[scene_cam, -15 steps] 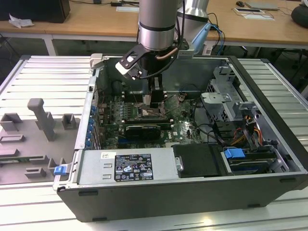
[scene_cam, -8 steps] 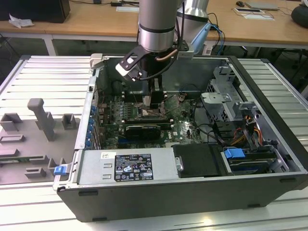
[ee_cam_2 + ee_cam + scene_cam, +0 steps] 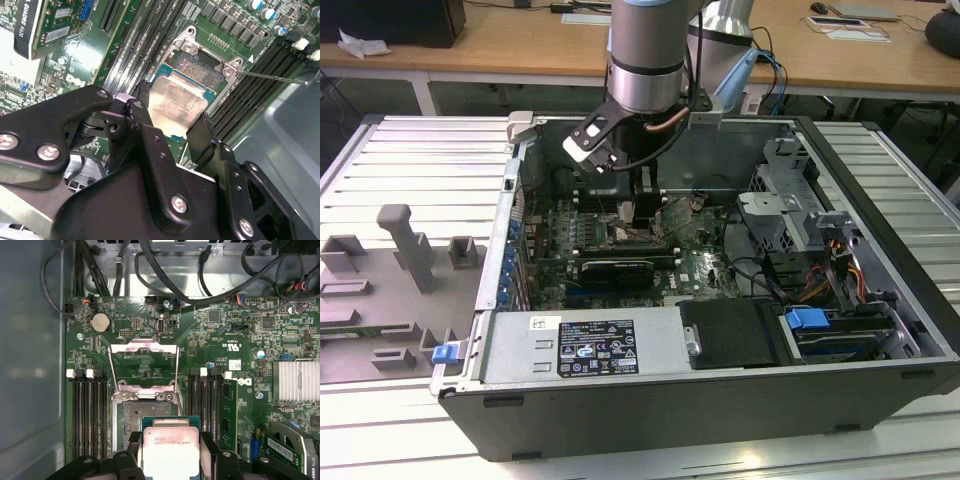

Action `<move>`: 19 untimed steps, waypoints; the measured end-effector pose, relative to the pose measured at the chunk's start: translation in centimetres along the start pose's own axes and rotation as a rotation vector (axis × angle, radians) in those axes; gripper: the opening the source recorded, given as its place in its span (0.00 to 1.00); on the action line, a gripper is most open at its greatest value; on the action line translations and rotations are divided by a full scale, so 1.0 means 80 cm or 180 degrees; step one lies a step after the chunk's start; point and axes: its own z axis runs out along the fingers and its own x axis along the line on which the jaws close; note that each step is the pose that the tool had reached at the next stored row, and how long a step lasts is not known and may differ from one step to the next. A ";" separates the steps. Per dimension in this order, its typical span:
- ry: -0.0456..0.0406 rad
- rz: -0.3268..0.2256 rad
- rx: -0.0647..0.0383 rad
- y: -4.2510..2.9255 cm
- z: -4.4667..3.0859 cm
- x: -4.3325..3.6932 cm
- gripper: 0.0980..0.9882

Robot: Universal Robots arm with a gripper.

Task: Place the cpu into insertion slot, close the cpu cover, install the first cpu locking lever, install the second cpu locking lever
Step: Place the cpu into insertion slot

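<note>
My pincer (image 3: 171, 445) has its 2 black fingers (image 3: 142, 97) pressed against 2 opposite edges of the 1 cpu (image 3: 171, 439), so it is pinching this chip with the pale metal top facing the cameras. In both wrist views the cpu hangs partly over the 1 insertion slot (image 3: 139, 416). The slot's dark centre is open to see beyond the chip, and I cannot tell if the chip touches the socket already. The 1 cpu cover (image 3: 144, 346) is lifted up, standing at the far edge of the slot with its square window open. In the second wrist view 1 thin metal lever (image 3: 272, 76) goes out sideways from a corner of the socket. Beside the slot, on each side, lies 1 group of long black memory slots (image 3: 90, 415), 2 groups together. In the exterior view my 1 arm reaches down into the 1 opened computer case (image 3: 720, 400), which lies on the ribbed metal table (image 3: 420, 150).
</note>
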 end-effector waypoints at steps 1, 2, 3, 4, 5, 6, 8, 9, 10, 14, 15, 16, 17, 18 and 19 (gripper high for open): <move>0.0000 0.0001 0.0000 -0.0001 0.0009 0.000 0.50; 0.0000 0.0000 0.0000 -0.0001 0.0014 0.001 0.50; 0.0000 0.0000 0.0000 -0.0001 0.0021 0.001 0.50; 0.0000 0.0001 0.0000 -0.0001 0.0029 0.001 0.50; 0.0000 0.0000 0.0000 -0.0002 0.0041 0.001 0.50; -0.0001 0.0000 0.0000 -0.0002 0.0045 0.001 0.50; -0.0001 0.0001 0.0000 -0.0002 0.0050 0.001 0.50; 0.0000 0.0001 0.0000 -0.0002 0.0052 0.002 0.50; 0.0000 0.0000 0.0000 -0.0002 0.0054 0.001 0.50; 0.0000 0.0000 0.0000 -0.0003 0.0063 0.001 0.50; 0.0000 0.0000 0.0000 -0.0003 0.0067 0.001 0.50; 0.0000 0.0001 0.0000 -0.0003 0.0070 0.002 0.50; 0.0000 0.0001 0.0000 -0.0003 0.0075 0.001 0.50; 0.0000 0.0001 0.0000 -0.0003 0.0083 0.001 0.50; 0.0000 0.0001 0.0000 -0.0003 0.0088 0.001 0.50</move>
